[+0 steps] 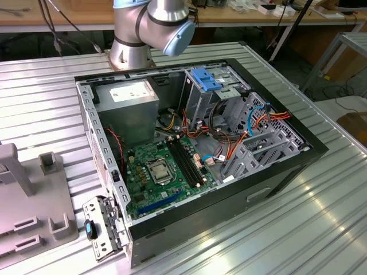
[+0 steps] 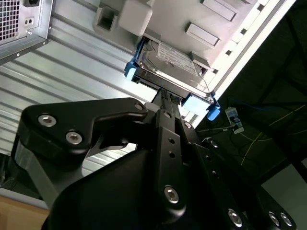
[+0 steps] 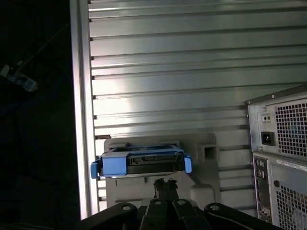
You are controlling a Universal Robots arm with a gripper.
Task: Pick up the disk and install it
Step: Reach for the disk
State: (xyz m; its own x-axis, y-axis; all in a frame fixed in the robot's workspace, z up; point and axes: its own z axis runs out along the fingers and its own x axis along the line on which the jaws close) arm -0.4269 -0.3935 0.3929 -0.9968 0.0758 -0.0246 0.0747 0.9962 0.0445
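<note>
Nearly at the disk [image 3: 141, 162]: the gripper [image 3: 164, 183] is poised above its long edge.

In both wrist views the disk [image 2: 170, 64], grey metal framed by a bright blue carrier, sits in a grey holder [image 3: 201, 143] on the ribbed metal desk [image 3: 168, 72], near the desk's edge and apart from the computer case [image 3: 283, 158], whose vented rear panel shows. The gripper [image 2: 165, 96] points at the middle of the disk's edge, between the two blue rail ends. It does not touch yet, and the gripper is together. In the exterior view the case [image 1: 200, 160] lies open on the desk, with the motherboard [image 1: 163, 172], cables and a metal drive cage topped by a blue bracket [image 1: 205, 78] exposed. The holder [image 1: 34, 195] lies at the exterior view's left, and the arm [image 1: 152, 26] stands at the far side.
</note>
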